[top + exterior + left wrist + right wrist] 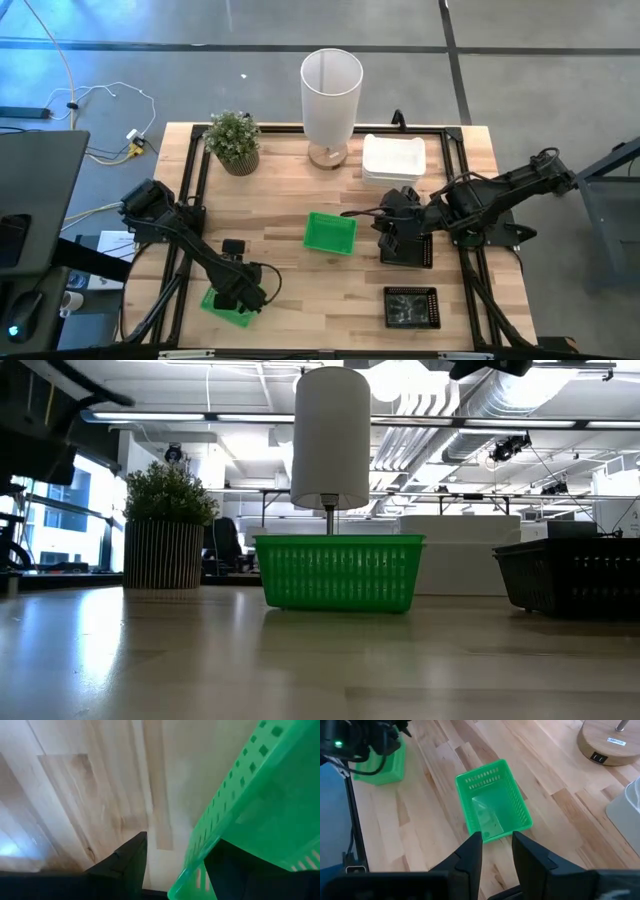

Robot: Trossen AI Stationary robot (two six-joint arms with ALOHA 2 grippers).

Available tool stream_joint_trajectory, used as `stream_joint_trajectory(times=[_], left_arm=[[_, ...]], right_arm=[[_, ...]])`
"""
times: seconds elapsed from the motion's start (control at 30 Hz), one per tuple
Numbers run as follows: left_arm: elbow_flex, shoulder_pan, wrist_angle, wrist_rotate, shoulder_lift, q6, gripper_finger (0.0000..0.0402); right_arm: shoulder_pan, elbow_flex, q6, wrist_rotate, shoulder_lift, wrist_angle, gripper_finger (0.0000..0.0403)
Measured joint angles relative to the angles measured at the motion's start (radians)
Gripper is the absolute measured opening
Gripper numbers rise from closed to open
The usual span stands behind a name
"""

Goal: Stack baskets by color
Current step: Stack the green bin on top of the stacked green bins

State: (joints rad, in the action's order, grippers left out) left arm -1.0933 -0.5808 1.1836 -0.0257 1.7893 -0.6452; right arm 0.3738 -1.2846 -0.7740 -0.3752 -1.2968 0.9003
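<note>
One green basket (226, 306) sits near the table's front left corner, and my left gripper (242, 296) points down over it. In the left wrist view the open fingers straddle that green basket's (260, 795) side wall, one inside and one outside, with a gap on the outer side. A second green basket (330, 232) rests on its base at the table's middle. My right gripper (497, 845) hangs open high above the table, right of this basket (492, 802) and over a black basket (408, 250). Another black basket (412, 306) lies near the front edge. White baskets (393, 160) are stacked at the back.
A potted plant (235, 142) stands at the back left. A tall white cylinder (330, 85) on a round wooden base (612, 735) stands at the back middle. Bare wood lies between the two green baskets.
</note>
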Motion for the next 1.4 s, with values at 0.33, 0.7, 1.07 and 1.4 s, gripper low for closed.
stream_joint_trajectory(times=[0.33, 0.7, 1.07, 1.4], left_arm=[[0.037, 0.000, -0.006, -0.040, -0.002, -0.052, 0.0064], [0.022, 0.012, -0.005, -0.055, -0.006, -0.180, 0.0011], [-0.134, 0.076, 0.113, 0.212, -0.003, -0.332, 0.0001], [-0.212, 0.157, 0.264, 0.378, -0.002, -0.394, 0.0001]], right_arm=[[0.015, 0.000, -0.038, -0.002, 0.000, 0.000, 0.0094], [0.019, 0.000, -0.077, -0.020, -0.055, -0.001, 0.0094], [0.043, 0.001, -0.029, -0.051, -0.212, -0.085, 0.0094], [0.087, 0.001, 0.176, -0.135, -0.357, -0.405, 0.0094]])
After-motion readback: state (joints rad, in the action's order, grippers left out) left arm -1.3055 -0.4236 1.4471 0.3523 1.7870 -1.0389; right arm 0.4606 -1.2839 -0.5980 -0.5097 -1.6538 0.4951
